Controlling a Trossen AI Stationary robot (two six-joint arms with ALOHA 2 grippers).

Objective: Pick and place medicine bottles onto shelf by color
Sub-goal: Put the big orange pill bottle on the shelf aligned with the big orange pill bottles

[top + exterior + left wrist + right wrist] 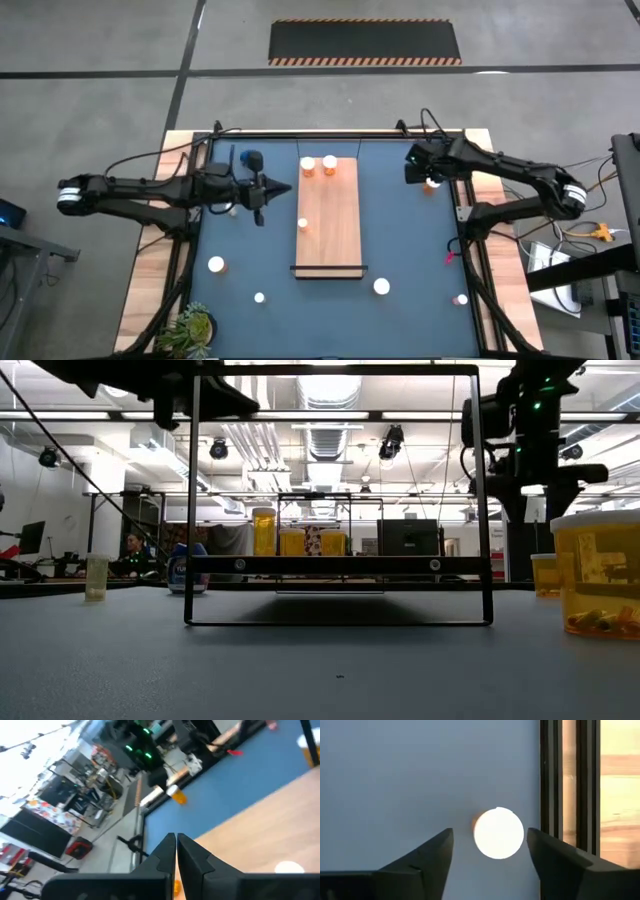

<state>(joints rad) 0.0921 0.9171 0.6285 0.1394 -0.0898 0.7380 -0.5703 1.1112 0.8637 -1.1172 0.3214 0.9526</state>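
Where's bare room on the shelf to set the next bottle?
The shelf is bare from the lone orange bottle to its dark-edged end. Its far end is crowded: two orange bottles stand there. The right tool hovers open over another bottle.

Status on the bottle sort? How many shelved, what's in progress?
Done: three orange bottles stand on the shelf. In hand: the right gripper is open, straddling a white-capped bottle near the table's right edge. The left gripper is shut and empty. Left: the blue bottle and several loose ones on the mat.
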